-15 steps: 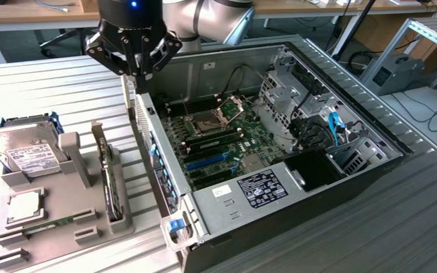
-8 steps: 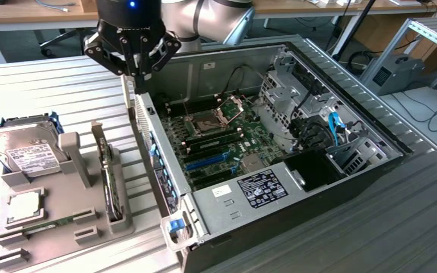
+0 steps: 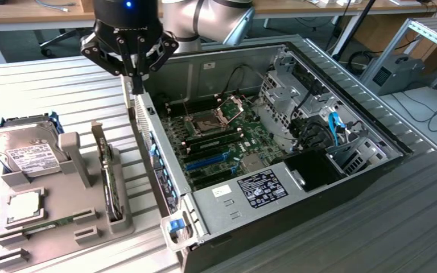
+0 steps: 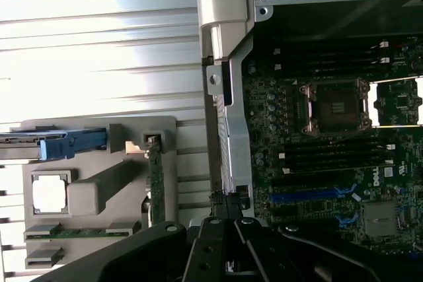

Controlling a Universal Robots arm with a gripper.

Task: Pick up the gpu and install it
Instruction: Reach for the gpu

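The gpu (image 3: 110, 185) stands on its edge in a slot of the grey holder (image 3: 66, 227), its silver bracket pointing up at the far end. In the wrist view the gpu (image 4: 156, 186) shows edge-on as a thin green strip. My gripper (image 3: 136, 85) hangs above the rear wall of the open computer case (image 3: 165, 170), off to the exterior view's right of the card. Its fingers are shut together with nothing between them. In the wrist view the gripper (image 4: 228, 204) sits over the case's edge. Blue expansion slots (image 3: 207, 162) lie on the motherboard (image 3: 226, 133).
The holder also carries a silver hard drive (image 3: 25, 153) in a blue caddy, a processor (image 3: 25, 207) and a thin RAM stick (image 3: 48, 224). Drive cages and cables (image 3: 309, 119) crowd the case's far side. The slatted metal table (image 3: 52, 91) lies around it.
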